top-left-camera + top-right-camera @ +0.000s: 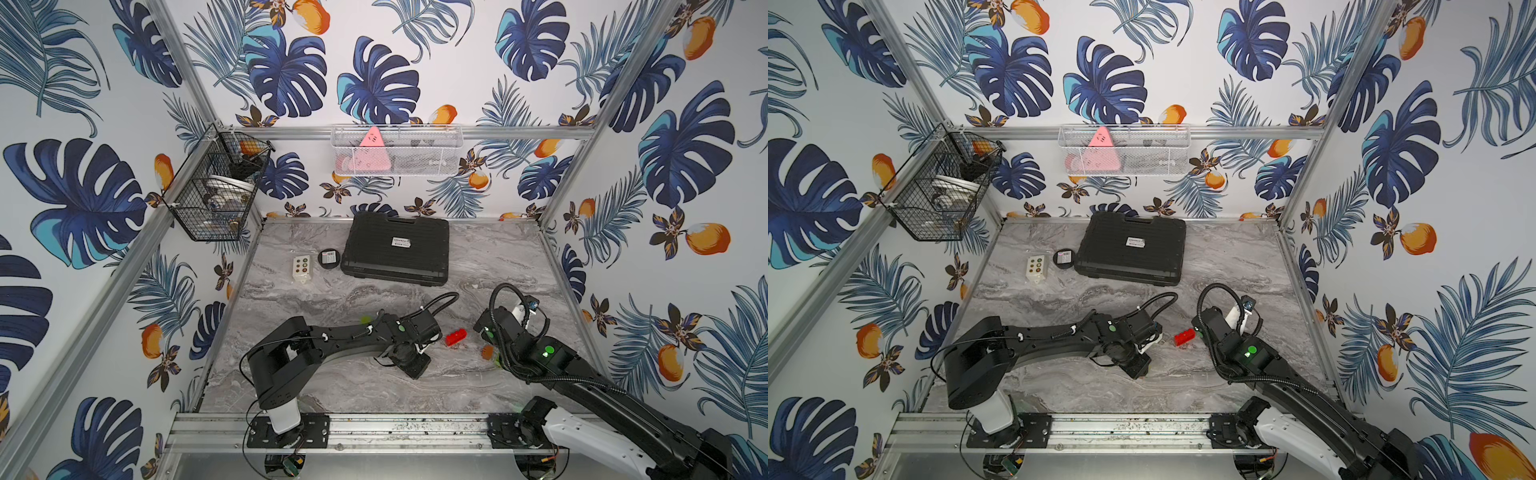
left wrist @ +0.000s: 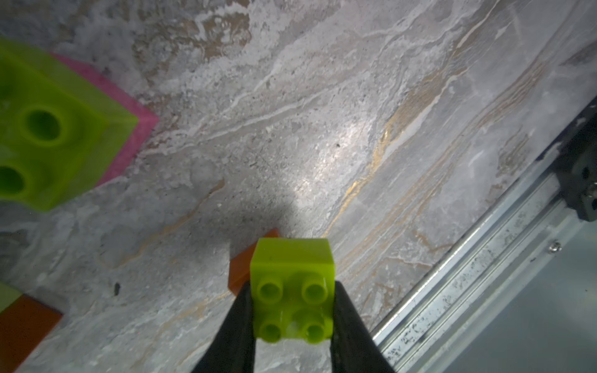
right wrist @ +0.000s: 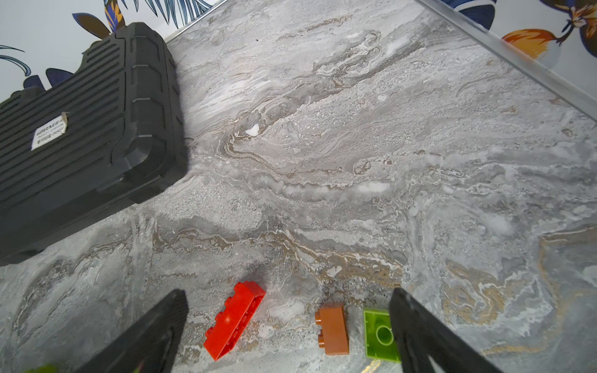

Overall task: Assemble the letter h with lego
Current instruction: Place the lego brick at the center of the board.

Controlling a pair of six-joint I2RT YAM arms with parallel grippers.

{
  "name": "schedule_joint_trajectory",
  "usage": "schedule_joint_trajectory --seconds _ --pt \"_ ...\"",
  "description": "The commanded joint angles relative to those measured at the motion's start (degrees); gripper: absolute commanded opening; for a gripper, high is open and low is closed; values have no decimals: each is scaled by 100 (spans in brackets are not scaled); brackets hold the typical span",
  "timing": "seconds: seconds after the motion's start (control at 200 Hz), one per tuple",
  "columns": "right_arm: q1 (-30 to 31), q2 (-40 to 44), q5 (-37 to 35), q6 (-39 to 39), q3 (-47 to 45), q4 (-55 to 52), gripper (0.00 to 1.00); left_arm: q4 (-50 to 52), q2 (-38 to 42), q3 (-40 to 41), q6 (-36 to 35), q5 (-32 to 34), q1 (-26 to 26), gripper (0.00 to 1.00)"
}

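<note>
Left gripper (image 2: pixel 291 285) clamps lime green brick (image 2: pixel 290 258), apparently seating it on orange brick (image 2: pixel 240 271); right gripper (image 3: pixel 287 292) gapes above red brick (image 3: pixel 234 319).

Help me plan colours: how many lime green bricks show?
4: a held brick in the left tool; a large brick over a pink brick; a sliver by an orange brick; a fourth brick beside the right tool. More may be hidden.

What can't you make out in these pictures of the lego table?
Left pincer and its lime brick: hidden under the left arm in both top views.
Lime-on-pink stack: cut off by the left wrist view's edge.
Lime piece: partly behind a finger of the right pincer.
Case label: too small to read in a top view.
</note>
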State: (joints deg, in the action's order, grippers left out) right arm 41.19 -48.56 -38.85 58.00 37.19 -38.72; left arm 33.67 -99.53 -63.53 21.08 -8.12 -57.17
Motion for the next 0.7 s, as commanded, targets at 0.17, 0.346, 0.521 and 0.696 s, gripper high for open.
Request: schedule_joint_trajectory --seconds 0.17,0.346,0.521,0.696 --pt "2 184 -77 89 -49 -144 100 627 112 -148 81 371 9 15" --pt "-8 -74 136 359 -38 -190 100 657 216 -392 -76 807 82 16" --pt "-19 -344 175 717 -23 -240 100 474 246 -581 -200 1063 113 18" --pt "-100 -285 -164 1720 53 -984 100 98 -106 -718 -243 1305 120 19"
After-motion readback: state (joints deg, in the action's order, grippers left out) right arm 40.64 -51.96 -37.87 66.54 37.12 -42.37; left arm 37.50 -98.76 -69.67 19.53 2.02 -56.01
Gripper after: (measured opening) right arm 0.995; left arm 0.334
